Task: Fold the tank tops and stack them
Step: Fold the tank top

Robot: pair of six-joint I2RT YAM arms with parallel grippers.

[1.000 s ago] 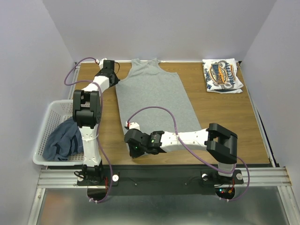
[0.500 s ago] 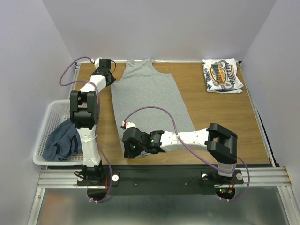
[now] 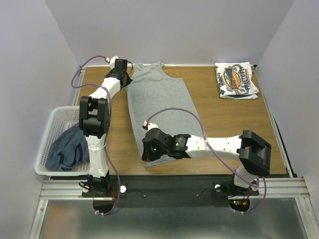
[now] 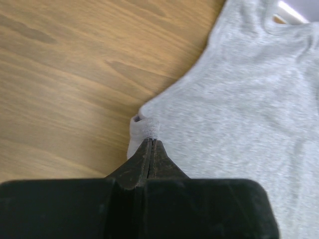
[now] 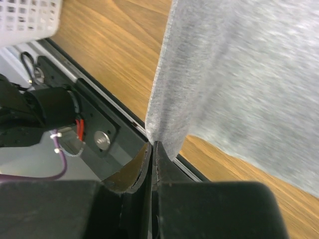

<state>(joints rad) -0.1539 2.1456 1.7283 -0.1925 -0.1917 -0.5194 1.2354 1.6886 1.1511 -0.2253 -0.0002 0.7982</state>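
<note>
A plain light grey tank top (image 3: pixel 159 102) lies stretched lengthwise on the wooden table. At the far left my left gripper (image 3: pixel 124 78) is shut on its left side edge at the armpit, with a small bunch of cloth at the tips (image 4: pixel 151 143). Near the front edge my right gripper (image 3: pixel 147 153) is shut on the bottom left corner of the hem (image 5: pixel 164 134) and lifts it off the table. A white tank top with a blue-and-orange logo (image 3: pixel 236 80) lies folded at the far right corner. A dark slate blue tank top (image 3: pixel 67 148) is crumpled in the basket.
A white plastic lattice basket (image 3: pixel 50 134) hangs off the table's left side. The table (image 3: pixel 239 124) ends at a black rail (image 3: pixel 169 185) along the front, close under the right gripper. Purple cables loop over both arms.
Both grippers have moved right with the grey tank top held between them; it swung left half a second ago and now lies further right. The right arm has drawn back, its elbow further out.
</note>
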